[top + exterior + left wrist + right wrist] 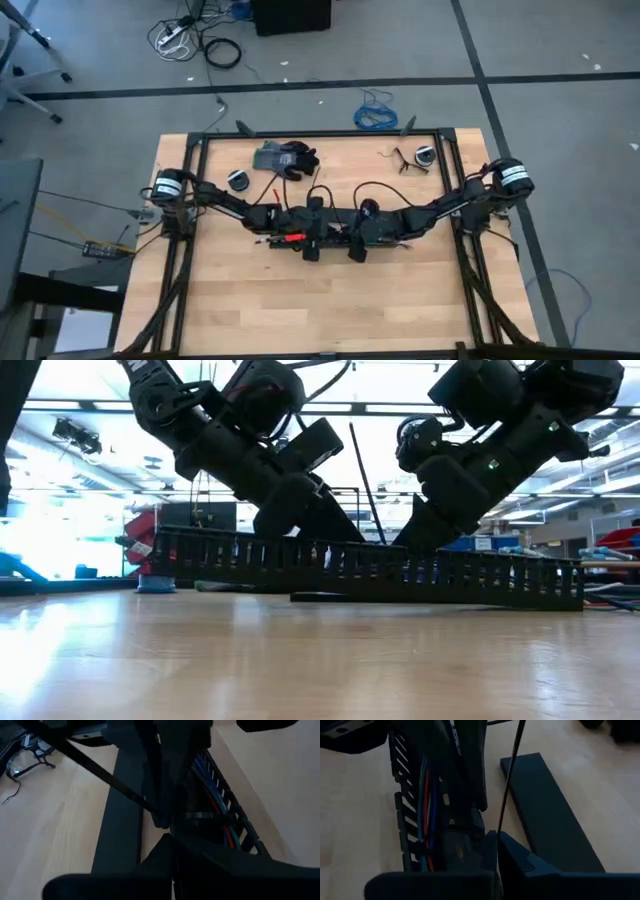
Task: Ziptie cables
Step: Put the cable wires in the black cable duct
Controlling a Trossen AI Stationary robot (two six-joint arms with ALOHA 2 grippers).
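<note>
Cables (221,817), thin red, green and blue wires, lie bunched along the floor of a slotted black duct (450,575) at the middle of the table (240,310), where both arms meet. The right gripper (496,837) is clenched on a thin black zip tie (510,785), and the free tail runs straight away from its fingertips. The left gripper (172,840) has its fingers pressed together just beside the bundle (whether anything sits between them is hidden). The step in hand looks like cinching the tie around the wires. To do it well, the right arm should pull the tail in line with the strap rather than sideways. That way the loop closes evenly and does not drag the wires up over the slotted wall. The left arm should steady the bundle near the loop so the floppy wires stay gathered. Only the wrist views show the wire colours and a pale band across the wires that may be the loop. They also show a flat black strip (550,815) lying beside the duct. The high view hides all this under the arms but shows how they converge. The low view shows the tie's tail standing up above the duct's comb-like wall, seen side-on, which conceals the wires behind it.
</note>
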